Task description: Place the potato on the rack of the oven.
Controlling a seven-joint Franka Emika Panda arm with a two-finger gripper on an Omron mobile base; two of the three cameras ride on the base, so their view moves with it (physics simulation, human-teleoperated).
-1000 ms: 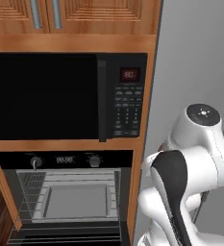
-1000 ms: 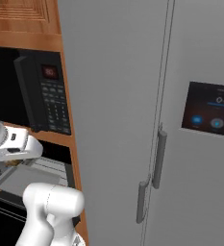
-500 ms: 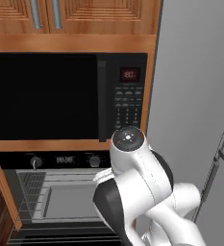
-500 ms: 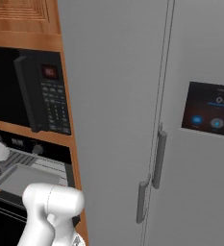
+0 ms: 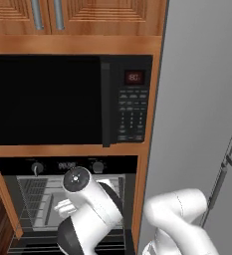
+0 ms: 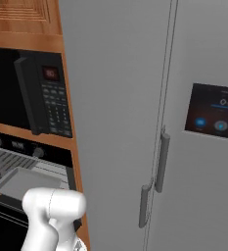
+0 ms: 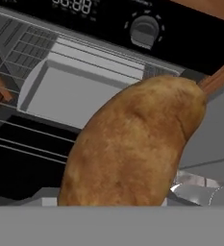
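The brown lumpy potato (image 7: 132, 144) looms large in the hand view, hiding the finger tips that hold it. My gripper (image 5: 62, 207) is shut on it and hangs in front of the open oven (image 5: 67, 166), just outside the light grey cavity. The rack (image 7: 26, 47) is a wire grid across the cavity, and its bars (image 5: 33, 191) show to the left of my arm. A flat grey tray (image 7: 77, 89) lies on the rack, ahead of and below the potato. The oven's black control strip, with a knob (image 7: 146, 30), runs above the cavity.
A big black microwave (image 5: 48, 99) with a keypad sits right above the oven in wood cabinetry. A tall grey fridge (image 6: 135, 122) with a handle (image 6: 160, 162) stands to the right. My own white arm (image 5: 95, 209) covers the cavity's right half.
My arm has swung left from beside the fridge to the front of the oven. The hand with the potato has dropped lower, closer to the cavity.
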